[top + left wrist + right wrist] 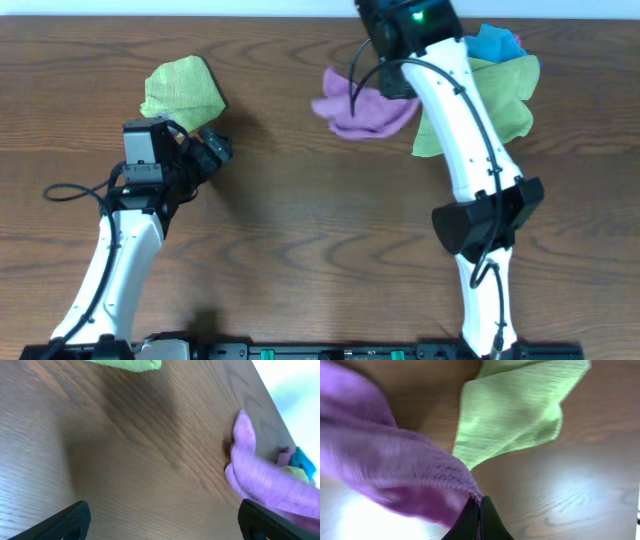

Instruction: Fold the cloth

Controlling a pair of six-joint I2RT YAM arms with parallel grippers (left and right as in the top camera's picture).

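Observation:
A purple cloth hangs bunched at the table's back middle, lifted by one edge. My right gripper is shut on that edge; the wrist view shows the purple cloth pinched between the closed fingers. The purple cloth also shows in the left wrist view at the right. My left gripper is open and empty over bare wood, its fingertips wide apart.
A folded green cloth lies at the back left beside my left gripper. A pile with a green cloth and a blue cloth lies at the back right; the green one also shows in the right wrist view.

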